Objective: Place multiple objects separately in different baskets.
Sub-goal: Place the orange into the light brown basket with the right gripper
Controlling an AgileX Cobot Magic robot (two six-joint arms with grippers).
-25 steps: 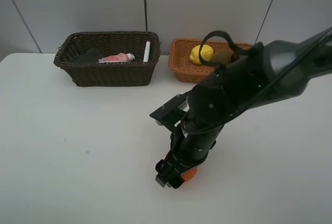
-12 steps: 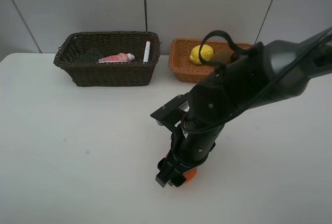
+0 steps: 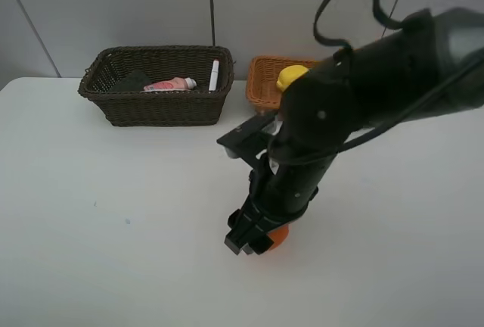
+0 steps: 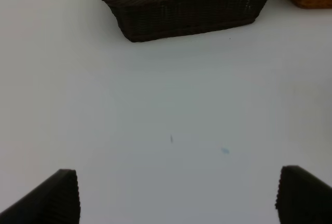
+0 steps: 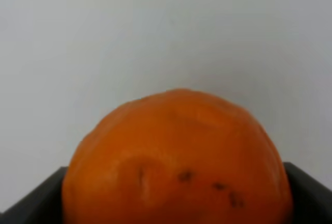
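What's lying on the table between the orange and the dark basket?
Nothing: in the high view the white table is bare between the orange, held in the right gripper, and the dark basket.

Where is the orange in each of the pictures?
Exterior high: the orange peeks out low in the middle, under the right gripper, held just over the white table.
Left wrist: not in it; only the dark basket and bare table.
Right wrist: the orange fills the lower middle, between the jaws.
Shared landmark: the white table.
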